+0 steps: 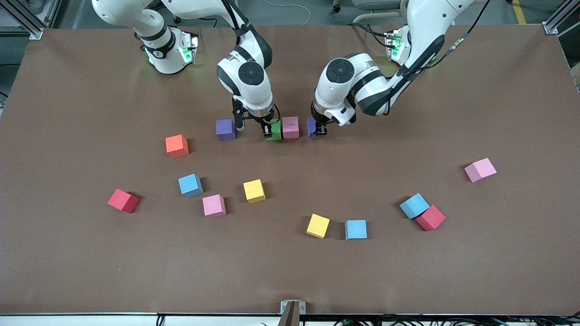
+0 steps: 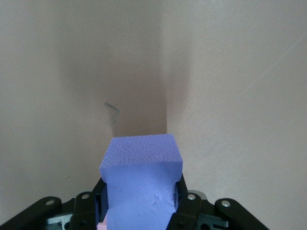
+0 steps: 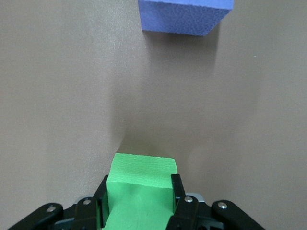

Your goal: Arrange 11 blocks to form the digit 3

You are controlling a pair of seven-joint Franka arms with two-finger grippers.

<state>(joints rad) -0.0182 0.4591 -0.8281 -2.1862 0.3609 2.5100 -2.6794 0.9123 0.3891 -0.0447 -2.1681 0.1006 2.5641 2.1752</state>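
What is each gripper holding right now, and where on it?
The left gripper is shut on a purple cube, fingers on two opposite side faces. The right gripper is shut on the green cube in the same way.

A brown table (image 1: 68,253) carries 14 scattered foam cubes (image 1: 254,190).

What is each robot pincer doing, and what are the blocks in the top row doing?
Left pincer: shut on the purple block, a little above the table.
Right pincer: shut on the green block, down at the table.
Pink block: resting between them, beside the green block.
Other purple block: resting free, apart from the row.
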